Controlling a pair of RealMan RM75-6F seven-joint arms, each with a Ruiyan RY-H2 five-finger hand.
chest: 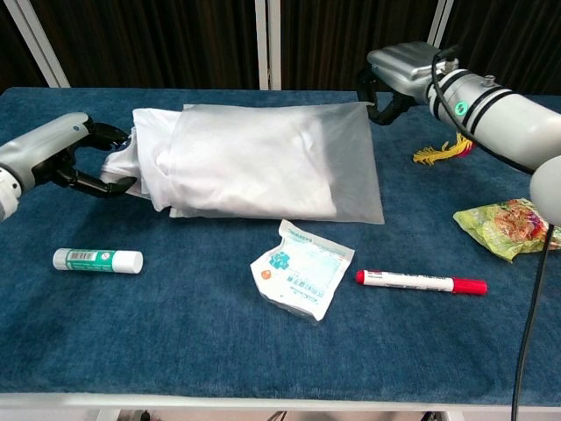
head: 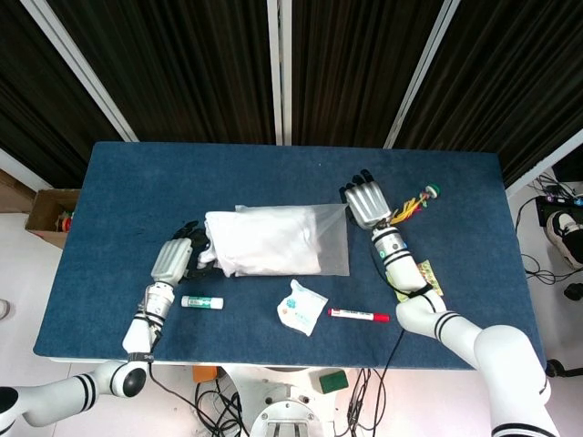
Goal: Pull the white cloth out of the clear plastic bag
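1. The step in hand looks like the pull itself: the two hands draw apart so the white cloth (chest: 232,162) slides out of the clear plastic bag (chest: 351,167).
2. The left hand (head: 172,259) has its fingers closed on the end of the cloth that sticks out of the bag's open mouth.
3. The right hand (chest: 396,70) pinches the far corner of the bag, on the shut end, and holds it back.
4. To do this well, I think the left hand should pull straight toward the left edge of the table (head: 118,182), low and slow.
5. The right hand should hold the bag firmly, or the bag will just slide along with the cloth.
6. If the cloth bunches at the mouth, a slow steady pull should work better than a hard tug.
7. The cloth is white, soft and crumpled. Most of it is inside the bag, and a bunched part pokes out on the left.
8. The bag is thin and see-through, and the end near the right hand looks flat and empty.
9. The bag and cloth lie near the middle of the table, closer to the far edge.
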